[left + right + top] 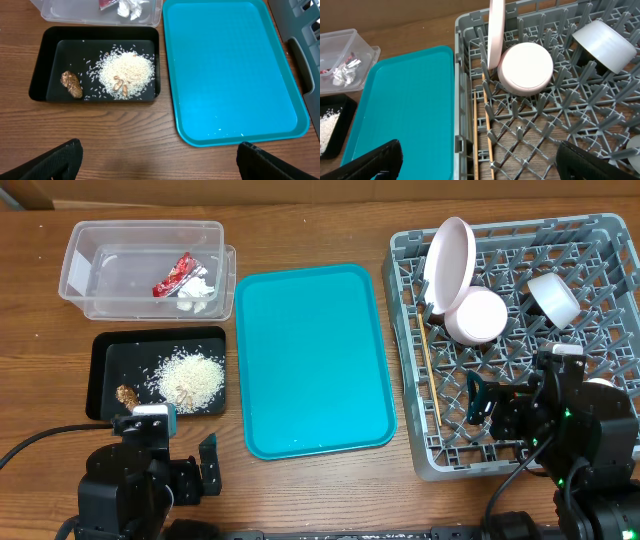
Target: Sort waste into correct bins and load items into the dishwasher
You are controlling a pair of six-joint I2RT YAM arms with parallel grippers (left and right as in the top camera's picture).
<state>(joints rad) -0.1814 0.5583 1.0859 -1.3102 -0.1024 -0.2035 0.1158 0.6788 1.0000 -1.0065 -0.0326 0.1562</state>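
Note:
A red wrapper (176, 275) and a white napkin (197, 295) lie in the clear tub (75, 265). Rice (190, 377) and a brown lump (127, 394) sit in the black tray (97, 375). The grey dish rack (405, 360) holds an upright plate (448, 260), a bowl (475, 315), a cup (553, 296) and two chopsticks (430, 370). My left gripper (159, 160) hangs open and empty over bare wood, near the black tray (37, 75). My right gripper (480, 160) is open and empty above the rack's grid, right of the chopsticks (487, 130) at the rack's left wall (461, 90).
A large teal serving tray (310, 360) lies between the bins and the rack, with a few small specks on its near end. The rack fills the right side to the table edge.

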